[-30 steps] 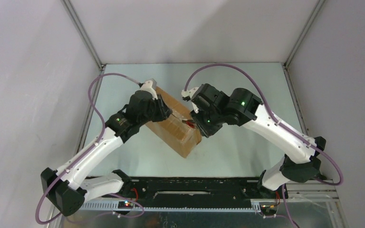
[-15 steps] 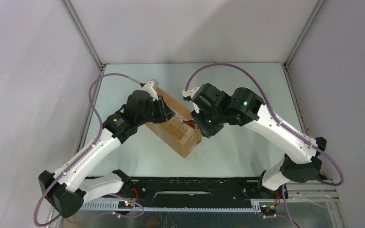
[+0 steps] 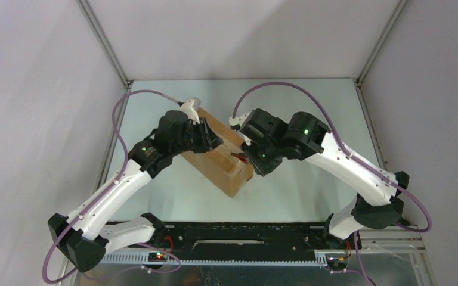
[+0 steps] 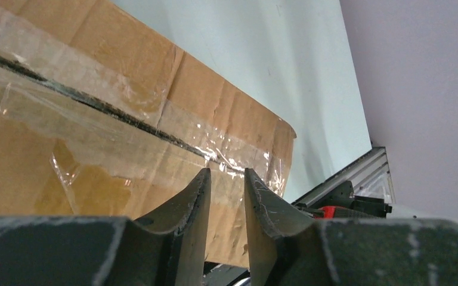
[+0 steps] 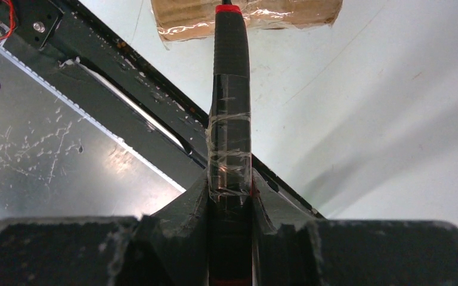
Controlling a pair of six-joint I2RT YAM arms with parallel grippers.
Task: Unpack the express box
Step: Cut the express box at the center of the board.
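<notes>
A brown oblong cardboard box point(image 3: 220, 170), lying diagonally, is met from its right by a black tool point(image 5: 229, 107) clamped in the right gripper point(image 5: 229, 179); the slightly parted left gripper point(image 4: 227, 179) is set over its top.

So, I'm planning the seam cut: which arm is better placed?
Probably right. The right gripper is shut on the tool, its tip at the box; the left gripper is empty above the seam.

no legible text, brand, number or sign in any view, express box point(image 3: 219, 162) showing only plain brown cardboard and clear tape, black tool handle point(image 5: 229, 107) pointing at the box, wrapped in clear tape, unmarked
</notes>
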